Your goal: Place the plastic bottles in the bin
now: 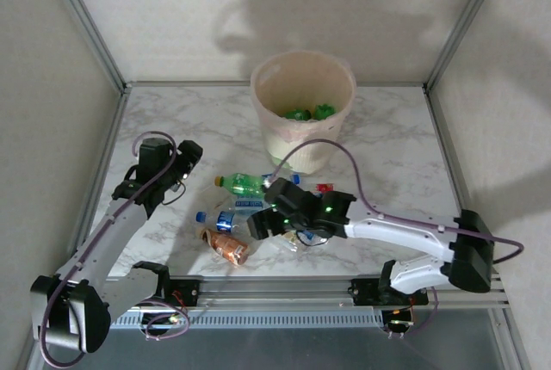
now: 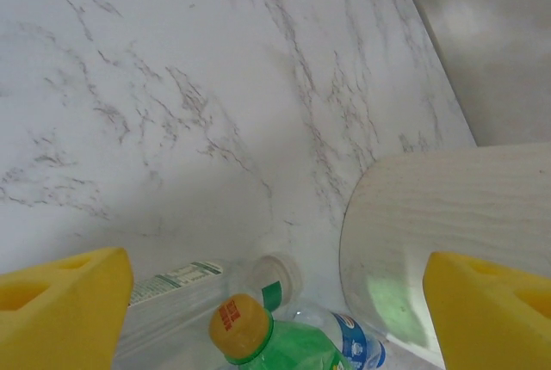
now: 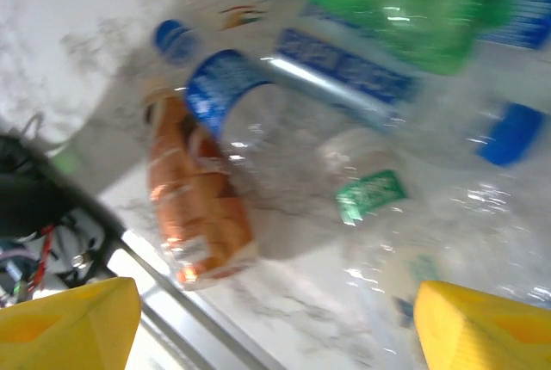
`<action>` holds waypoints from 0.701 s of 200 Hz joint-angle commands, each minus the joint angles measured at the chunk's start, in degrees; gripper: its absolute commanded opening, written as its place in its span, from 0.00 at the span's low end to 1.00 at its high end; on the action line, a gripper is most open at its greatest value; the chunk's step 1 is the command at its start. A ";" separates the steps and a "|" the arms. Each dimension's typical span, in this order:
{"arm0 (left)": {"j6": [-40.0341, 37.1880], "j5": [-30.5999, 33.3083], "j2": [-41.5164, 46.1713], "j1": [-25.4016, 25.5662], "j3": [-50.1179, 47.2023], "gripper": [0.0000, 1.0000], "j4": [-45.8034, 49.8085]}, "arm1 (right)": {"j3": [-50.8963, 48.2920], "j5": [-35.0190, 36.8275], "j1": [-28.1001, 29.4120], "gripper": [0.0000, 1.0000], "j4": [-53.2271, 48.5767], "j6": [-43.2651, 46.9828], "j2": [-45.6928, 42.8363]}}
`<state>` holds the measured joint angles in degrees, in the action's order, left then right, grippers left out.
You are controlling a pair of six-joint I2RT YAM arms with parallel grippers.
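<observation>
One green plastic bottle [image 1: 242,184], one orange-labelled bottle [image 1: 225,247] and at least two clear blue-labelled bottles [image 1: 244,206] lay on the marble worktop [image 1: 396,155] near one round cream bin [image 1: 303,142]. The left claw [image 1: 189,157] and right claw [image 1: 260,225] gaped wide, empty.

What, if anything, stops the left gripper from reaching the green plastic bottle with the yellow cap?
Likely nothing, so yes: the left gripper is open and the green plastic bottle lies just ahead.

The green bottle [image 3: 405,0] is blurred and cut off by the top edge.
</observation>
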<state>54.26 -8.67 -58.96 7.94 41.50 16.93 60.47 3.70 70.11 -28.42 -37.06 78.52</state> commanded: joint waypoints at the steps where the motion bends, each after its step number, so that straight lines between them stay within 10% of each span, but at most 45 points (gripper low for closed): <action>1: 0.27 3.15 -1.00 -1.15 0.50 0.87 0.85 | 4.43 -1.59 2.92 0.83 0.62 4.76 6.65; 140: -2.89 3.31 -1.03 -3.27 0.87 0.89 1.57 | 18.16 -0.99 8.82 0.85 -5.57 10.84 30.44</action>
<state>52.84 -6.13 -60.58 5.69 41.50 16.97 76.79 2.90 77.71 -30.35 -27.90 106.80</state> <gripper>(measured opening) 0.892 0.841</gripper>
